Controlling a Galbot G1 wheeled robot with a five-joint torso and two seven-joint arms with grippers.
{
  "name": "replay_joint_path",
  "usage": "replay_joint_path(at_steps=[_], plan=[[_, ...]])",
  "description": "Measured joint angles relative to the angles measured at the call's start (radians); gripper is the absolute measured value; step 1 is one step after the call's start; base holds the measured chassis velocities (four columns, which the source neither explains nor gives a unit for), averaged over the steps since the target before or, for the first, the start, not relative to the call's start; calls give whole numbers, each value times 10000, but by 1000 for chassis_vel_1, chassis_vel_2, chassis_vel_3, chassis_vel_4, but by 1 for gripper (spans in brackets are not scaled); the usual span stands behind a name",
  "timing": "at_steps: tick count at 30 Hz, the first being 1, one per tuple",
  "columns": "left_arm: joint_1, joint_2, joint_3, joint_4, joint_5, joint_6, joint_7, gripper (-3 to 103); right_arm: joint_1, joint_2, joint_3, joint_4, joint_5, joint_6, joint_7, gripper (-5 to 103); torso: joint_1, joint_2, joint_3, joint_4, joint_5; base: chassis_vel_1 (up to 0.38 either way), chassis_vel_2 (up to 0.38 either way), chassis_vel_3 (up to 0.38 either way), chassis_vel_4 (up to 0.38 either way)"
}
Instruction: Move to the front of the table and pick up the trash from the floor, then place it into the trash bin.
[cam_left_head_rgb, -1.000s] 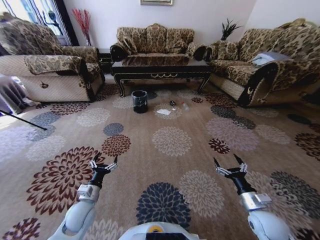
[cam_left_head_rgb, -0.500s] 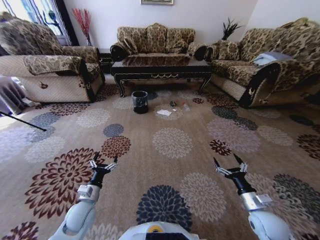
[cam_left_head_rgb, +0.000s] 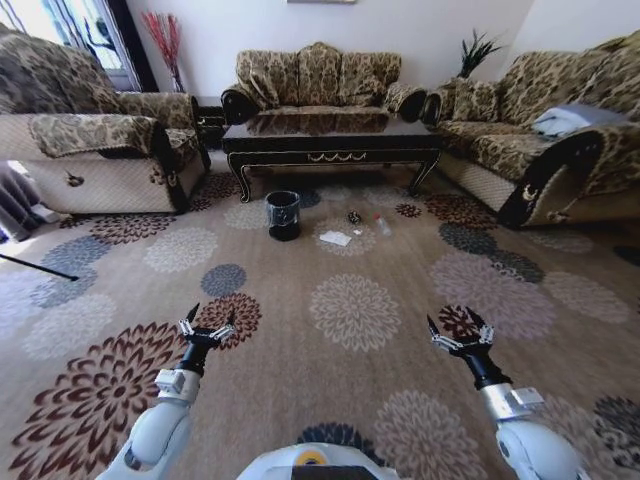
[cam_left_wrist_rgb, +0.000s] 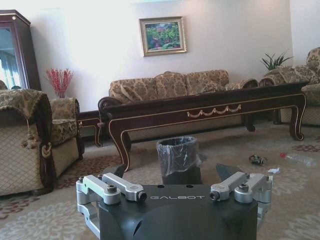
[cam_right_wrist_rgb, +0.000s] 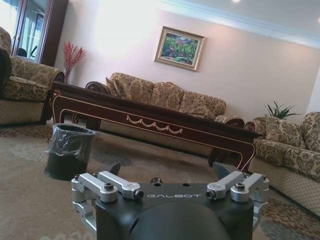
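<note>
While both arms reach forward low over the floor (cam_left_head_rgb: 340, 390), left gripper (cam_left_head_rgb: 207, 327) and right gripper (cam_left_head_rgb: 459, 333) spread wide, empty; trash (cam_left_head_rgb: 335, 238), bin (cam_left_head_rgb: 283, 215) and table (cam_left_head_rgb: 330, 147) lie well ahead.

**White arms, black wrists, silver linkages**

Both arms are glossy white-grey shells that narrow into a silver metal collar, then a slim black wrist. The left gripper (cam_left_head_rgb: 207, 326) and right gripper (cam_left_head_rgb: 459, 332) each carry dark pointed fingers (cam_left_head_rgb: 191, 314) on silver linkage bars. In the wrist views the gripper body is a matte black housing lettered "GALBOT" in pale capitals, flanked by brushed-aluminium links pinned with dark round screws. The rounded white torso top bears a small yellow-orange mark.
</note>
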Motion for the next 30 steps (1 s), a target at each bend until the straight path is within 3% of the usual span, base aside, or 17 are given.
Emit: replay_joint_path(at_steps=[3, 6, 8, 12, 15, 17, 21, 23, 26, 30], plan=[[-5, 5, 8, 1, 5, 11, 0, 100, -16, 5, 13, 8, 9, 0, 8, 100, 1, -1, 5, -5, -22, -334, 340, 357, -345], [-8, 6, 8, 0, 7, 18, 1, 100, -16, 0, 29, 25, 15, 0, 16, 100, -1, 0, 5, 3, 1, -356, 382, 377, -353], [-6, 3, 10, -1, 8, 22, 0, 100, -21, -9, 42, 49, 18, 0, 20, 100, 1, 0, 8, -2, -18, -370, 351, 384, -351], [4, -13, 1, -4, 10, 26, 0, 100, -20, -18, 45, 77, 21, -11, 22, 100, 0, 0, 8, 0, -3, -355, 325, 347, -356], [26, -10, -5, -3, 7, 34, 5, 100, -24, -21, 46, 82, 20, -18, 24, 100, 1, -1, 9, -5, -20, -321, 333, 349, -319], [55, -3, -17, -7, 4, 39, 6, 100, -20, -17, 45, 82, 20, -23, 26, 100, 2, -1, 11, 7, 3, -301, 319, 300, -323], [36, -11, -20, -2, 0, 41, 11, 100, -29, -15, 46, 88, 8, -24, 32, 100, 1, 0, 11, -6, -23, -305, 292, 290, -312], [26, -17, -21, 6, -16, 50, 11, 100, -33, -8, 36, 85, -42, -32, 35, 100, 0, 0, 12, 1, 0, -298, 320, 295, -332], [26, -26, -14, 19, -59, 76, 10, 100, -24, 3, 13, 74, -97, -34, 42, 100, 0, 0, 12, -4, -22, -307, 320, 314, -321], [16, -24, -13, 35, -85, 87, 10, 100, -1, 2, -23, 68, -116, -41, 45, 100, 3, -1, 16, 2, -2, -311, 328, 326, -315]])
